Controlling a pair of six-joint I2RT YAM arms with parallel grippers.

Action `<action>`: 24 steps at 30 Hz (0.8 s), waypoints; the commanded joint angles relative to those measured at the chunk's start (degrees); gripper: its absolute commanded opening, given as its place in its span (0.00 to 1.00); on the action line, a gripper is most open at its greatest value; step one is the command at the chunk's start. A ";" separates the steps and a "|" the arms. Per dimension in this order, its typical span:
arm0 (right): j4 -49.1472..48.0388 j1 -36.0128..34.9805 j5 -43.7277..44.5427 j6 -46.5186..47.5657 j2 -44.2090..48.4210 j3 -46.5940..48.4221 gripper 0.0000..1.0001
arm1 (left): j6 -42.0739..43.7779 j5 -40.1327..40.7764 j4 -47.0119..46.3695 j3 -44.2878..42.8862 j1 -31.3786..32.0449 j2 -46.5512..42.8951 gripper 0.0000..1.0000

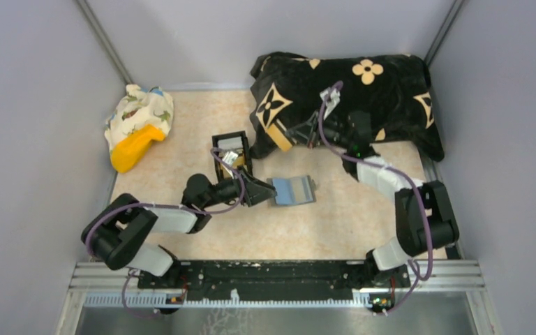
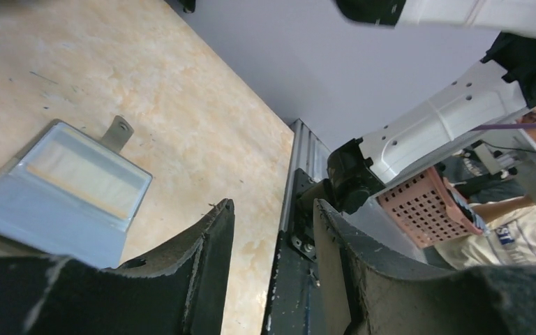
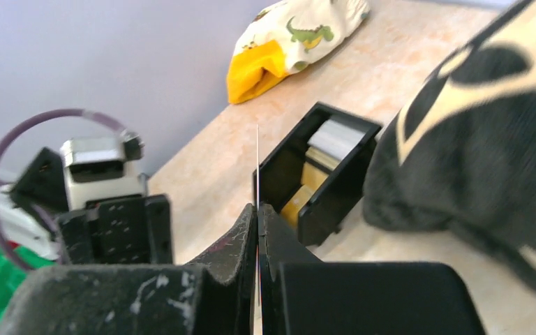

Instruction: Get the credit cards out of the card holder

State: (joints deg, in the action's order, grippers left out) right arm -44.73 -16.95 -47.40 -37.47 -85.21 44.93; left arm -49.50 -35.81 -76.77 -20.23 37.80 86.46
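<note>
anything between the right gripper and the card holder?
Nothing. The top view shows only bare table between the right gripper, shut on a card, and the open card holder.

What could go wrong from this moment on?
1. The right gripper pinches the thin tan card by one end, most of it sticking out, so it might slip.
2. The left gripper is open and does not clamp the flat grey card holder with its light-blue inner face; the holder may slide when another card is pulled.
</note>
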 commanded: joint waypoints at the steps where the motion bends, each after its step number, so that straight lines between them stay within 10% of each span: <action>1: 21.93 0.06 -2.83 19.32 -3.67 13.57 0.00 | 9.37 1.99 13.69 1.56 -0.65 -7.98 0.52; 14: 51.48 -10.38 2.99 42.29 -21.14 41.27 0.00 | 17.62 24.62 44.64 -1.87 -6.59 -26.64 0.49; 24: 33.77 -11.36 11.20 33.06 -12.96 31.84 0.00 | 23.01 36.69 64.32 -15.31 -6.97 -16.75 0.68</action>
State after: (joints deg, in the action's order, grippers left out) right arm -1.65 -29.34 -42.61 -1.52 -105.71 79.37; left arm -30.28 -4.25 -23.55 -29.67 30.98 63.96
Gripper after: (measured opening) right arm 0.008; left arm 0.649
